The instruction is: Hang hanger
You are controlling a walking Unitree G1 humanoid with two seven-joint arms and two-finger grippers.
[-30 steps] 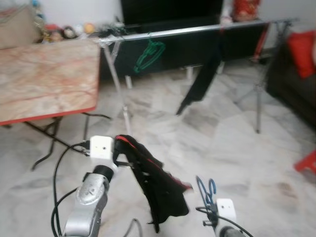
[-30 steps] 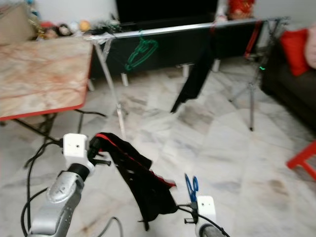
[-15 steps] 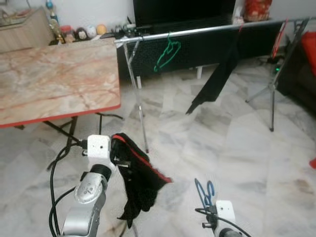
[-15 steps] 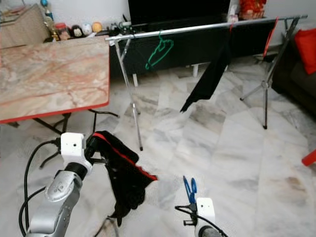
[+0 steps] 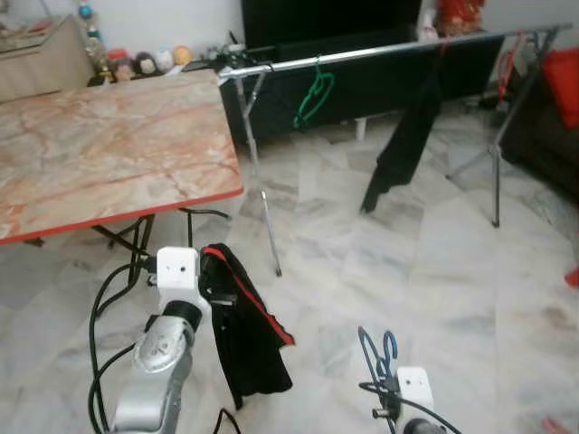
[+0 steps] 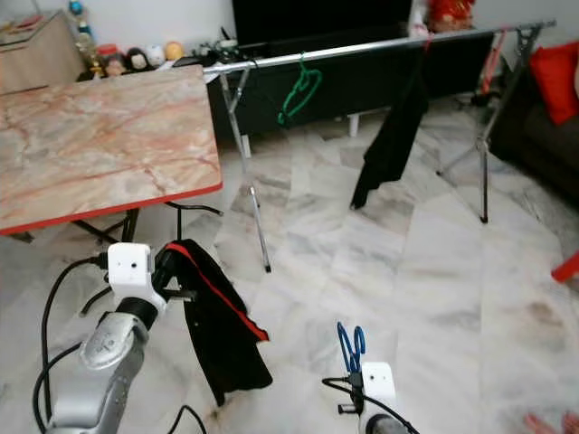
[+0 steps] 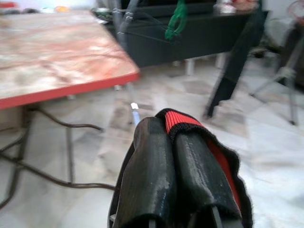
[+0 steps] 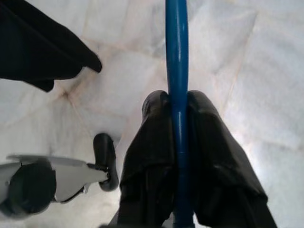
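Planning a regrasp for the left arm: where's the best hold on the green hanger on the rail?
Grip the green plastic hanger low on its triangular body, coming from the front, the robot's side. It hangs from the silver metal clothes rail by its hook, so the body dangles free and faces the robot. The black garment hangs well to its right, probably leaving room.

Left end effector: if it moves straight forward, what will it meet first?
Probably the slanted metal leg of the clothes rack; depth is unclear. The left end effector holds a black garment with red trim.

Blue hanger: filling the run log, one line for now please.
left gripper: shut on black garment | right gripper: shut on blue hanger | rail: ahead, not reached
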